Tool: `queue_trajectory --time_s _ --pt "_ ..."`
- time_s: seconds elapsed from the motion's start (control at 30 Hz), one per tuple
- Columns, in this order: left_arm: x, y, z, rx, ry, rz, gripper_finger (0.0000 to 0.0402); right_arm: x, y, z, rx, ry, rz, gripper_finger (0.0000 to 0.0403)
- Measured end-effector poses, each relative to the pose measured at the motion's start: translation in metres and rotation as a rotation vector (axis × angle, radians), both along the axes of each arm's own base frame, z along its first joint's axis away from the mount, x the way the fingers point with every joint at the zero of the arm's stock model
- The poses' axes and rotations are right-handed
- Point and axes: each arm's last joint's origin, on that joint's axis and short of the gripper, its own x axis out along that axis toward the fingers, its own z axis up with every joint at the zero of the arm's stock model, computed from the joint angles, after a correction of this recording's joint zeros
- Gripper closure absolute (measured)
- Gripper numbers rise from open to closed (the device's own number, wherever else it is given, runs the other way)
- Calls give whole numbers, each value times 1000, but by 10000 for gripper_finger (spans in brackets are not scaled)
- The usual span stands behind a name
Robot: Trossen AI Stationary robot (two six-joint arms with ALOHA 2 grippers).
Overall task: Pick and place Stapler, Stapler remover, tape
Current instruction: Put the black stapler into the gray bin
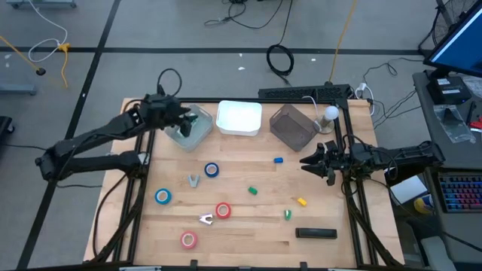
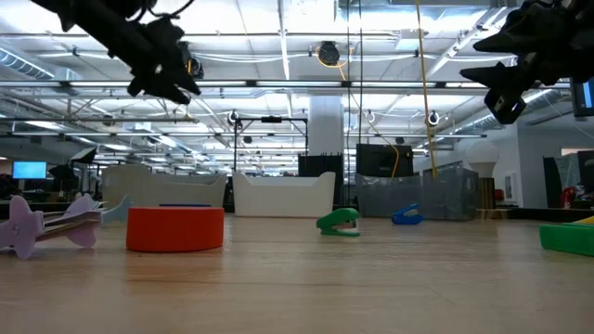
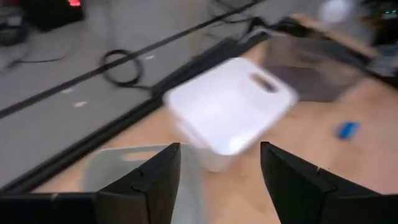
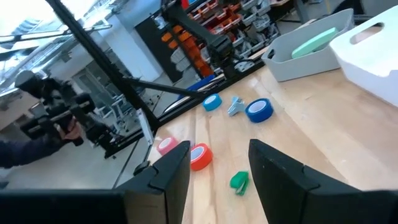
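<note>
Right now the left claw (image 1: 188, 117) hangs wide and empty over the clear bin (image 1: 200, 132) at the worktop's (image 1: 248, 226) far edge; the nearest tape, a blue roll (image 1: 212, 170), lies nearer the front, closer to it than to the right claw (image 1: 312, 162), parted and empty.

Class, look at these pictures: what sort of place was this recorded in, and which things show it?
Probably a robotics lab or workshop: two dark robot arms over a wooden table, loose black cables on the grey floor, and shelves of red and orange parts bins.

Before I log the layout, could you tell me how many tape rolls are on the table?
4: blue mid-table, blue toward the left edge, red near the front, pink at the front edge. None seem hidden.
</note>
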Motion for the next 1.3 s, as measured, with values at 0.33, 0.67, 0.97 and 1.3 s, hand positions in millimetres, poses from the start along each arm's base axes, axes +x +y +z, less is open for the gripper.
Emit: queue_trajectory --time_s 0.33,0.67,0.97,1.3 --pt "13 -38 4 -160 -99 -177 179 0 0 0 31 3 -2 247" --pt "17 -49 3 -217 -111 -211 179 0 0 0 -10 0 -1 247" --pt "17 -64 8 -65 -101 -367 179 0 0 0 81 7 -8 247" --pt "8 -85 -32 -38 -204 -425 179 0 2 0 -23 -2 76 248"
